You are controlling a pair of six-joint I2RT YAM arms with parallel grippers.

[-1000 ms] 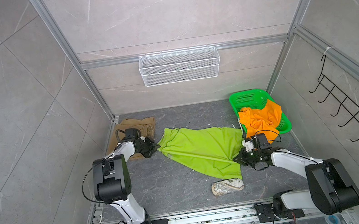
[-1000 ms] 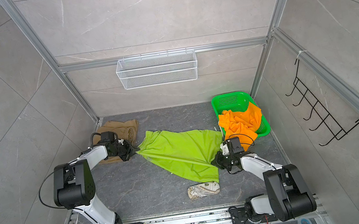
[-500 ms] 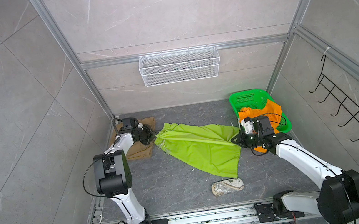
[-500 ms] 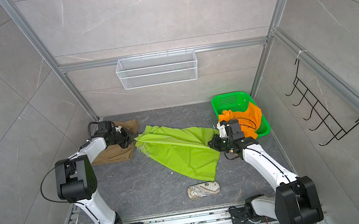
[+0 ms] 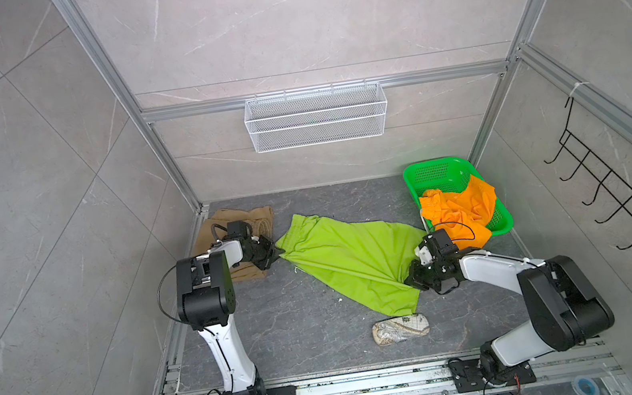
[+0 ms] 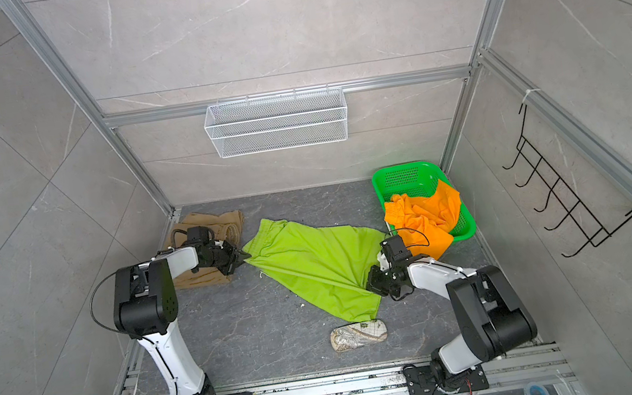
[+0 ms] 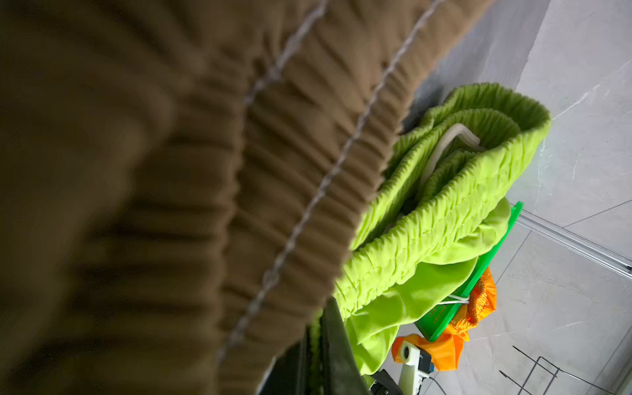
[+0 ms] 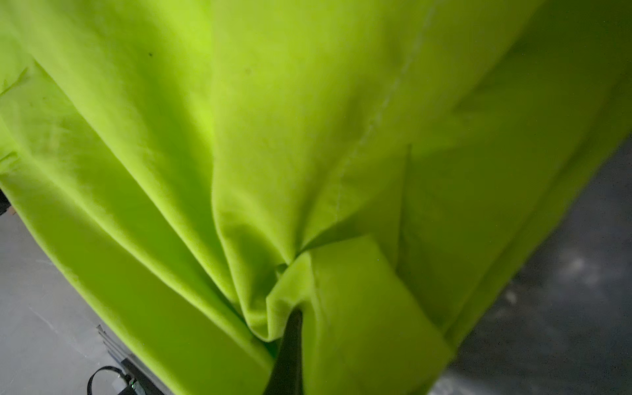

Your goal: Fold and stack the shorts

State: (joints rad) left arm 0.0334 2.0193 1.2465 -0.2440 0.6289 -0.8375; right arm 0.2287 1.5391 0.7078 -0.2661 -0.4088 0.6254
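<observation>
Left tool, right tool: both closed.

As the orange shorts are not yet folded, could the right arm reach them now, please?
Probably yes: the orange shorts hang over the rim of the green basket close beside the right gripper, nothing between. But it is shut on the lime green shorts and must release first.

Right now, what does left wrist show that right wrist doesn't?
Only left wrist: waistband of the tan shorts close up, elastic waistband of the lime shorts, edge of the green basket, the orange shorts, the left gripper. Only right wrist: plain lime cloth creased toward the pinch of the right gripper. Both: the lime shorts, grey floor, and a gripper shut on that cloth.
</observation>
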